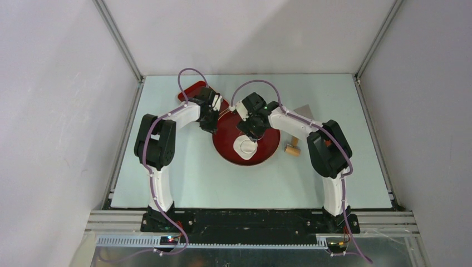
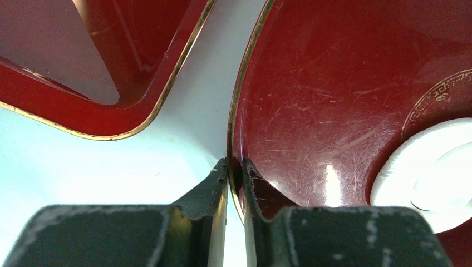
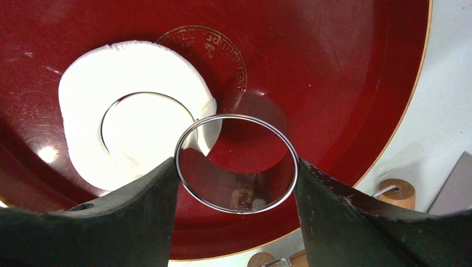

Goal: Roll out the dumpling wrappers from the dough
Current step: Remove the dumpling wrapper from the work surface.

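Furthest left, the red tray (image 2: 139, 83) is cut off by the frame in the left wrist view, and from above the left arm hides most of it. Just beside it, the left gripper (image 2: 235, 167) is pinched on the gold rim of the round red plate (image 2: 334, 83), a nip we cannot make out in the top view. On the plate lies the dough sheet (image 3: 83, 111), with one dumpling wrapper (image 3: 142, 128) cut round and lying inside it. From above that cut shows only faintly. The right gripper (image 3: 236, 164) clamps a metal ring cutter (image 3: 245, 196) whose rim overlaps the sheet's edge; whether it touches the dough we cannot tell. Right of the plate, a wooden piece (image 3: 396, 192) and a grey sheet (image 3: 453, 192) are cut off.
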`<state>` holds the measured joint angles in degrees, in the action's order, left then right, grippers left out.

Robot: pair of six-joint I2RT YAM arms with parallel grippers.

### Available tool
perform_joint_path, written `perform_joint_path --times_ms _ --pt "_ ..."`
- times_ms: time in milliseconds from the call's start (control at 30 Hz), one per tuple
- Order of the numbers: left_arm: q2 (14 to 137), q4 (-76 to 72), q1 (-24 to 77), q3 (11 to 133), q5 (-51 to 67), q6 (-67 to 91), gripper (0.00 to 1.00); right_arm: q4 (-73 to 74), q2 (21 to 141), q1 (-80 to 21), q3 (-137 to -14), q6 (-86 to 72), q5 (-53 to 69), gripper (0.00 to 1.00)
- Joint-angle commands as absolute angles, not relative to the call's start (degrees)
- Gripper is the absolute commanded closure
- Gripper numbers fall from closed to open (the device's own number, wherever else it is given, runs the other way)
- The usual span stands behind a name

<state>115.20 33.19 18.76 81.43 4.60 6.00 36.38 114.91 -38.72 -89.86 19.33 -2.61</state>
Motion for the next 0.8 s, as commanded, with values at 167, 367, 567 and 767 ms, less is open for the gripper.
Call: perform_joint_path --times_ms 167,367,567,767 --pt "115.5 33.3 18.4 82.0 3.1 4.9 0.81 36.9 116.4 -38.7 -89.7 19.5 -3.7 0.38" --pt "115.5 33.4 18.4 82.0 3.1 4.9 0.81 36.9 116.6 -38.9 -89.5 19.7 -4.1 0.38" --pt "115.5 33.4 18.4 82.0 3.0 5.0 0.81 36.6 116.8 -39.6 -89.3 20.8 -6.6 0.38" --pt "115.4 33.3 18.4 82.0 3.0 5.0 0.81 34.2 117.6 -42.2 -86.1 24.5 -12.7 0.39"
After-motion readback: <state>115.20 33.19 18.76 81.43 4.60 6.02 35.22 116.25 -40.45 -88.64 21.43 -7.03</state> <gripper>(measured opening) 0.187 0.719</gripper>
